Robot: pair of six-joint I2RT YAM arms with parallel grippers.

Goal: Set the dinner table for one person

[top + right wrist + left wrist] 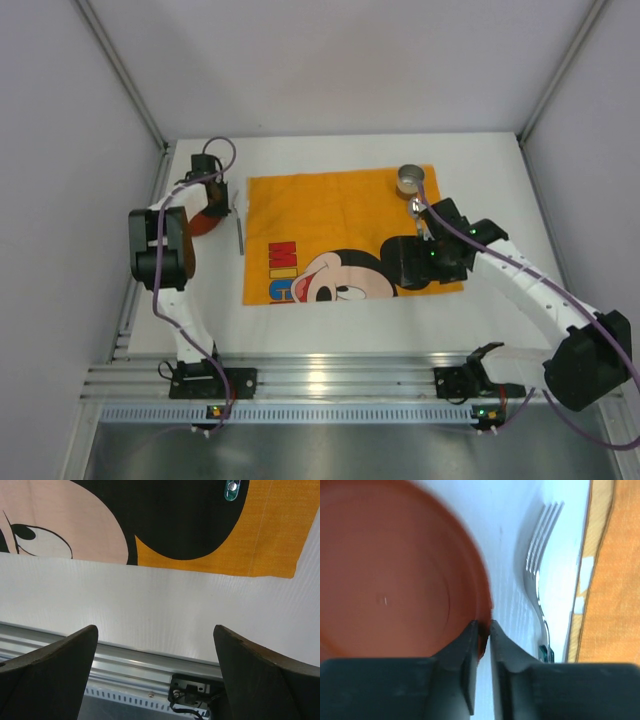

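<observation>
The white dinner table [340, 320] carries an orange cartoon-mouse cloth [340, 230] in its middle. My left gripper [207, 214] is shut on the rim of a red-brown plate [203, 226] left of the cloth. In the left wrist view the jaws [485, 627] pinch the plate's edge [385, 580]. A metal fork [240, 232] lies between plate and cloth, and it also shows in the left wrist view [537, 560]. My right gripper [405, 265] hovers over the cloth's right part, open and empty [155, 630].
A metal cup [410, 181] stands on the cloth's far right corner, with a spoon [416, 208] just in front of it. A teal-tipped handle end [231, 490] lies on the cloth. The aluminium rail [330, 382] runs along the near edge.
</observation>
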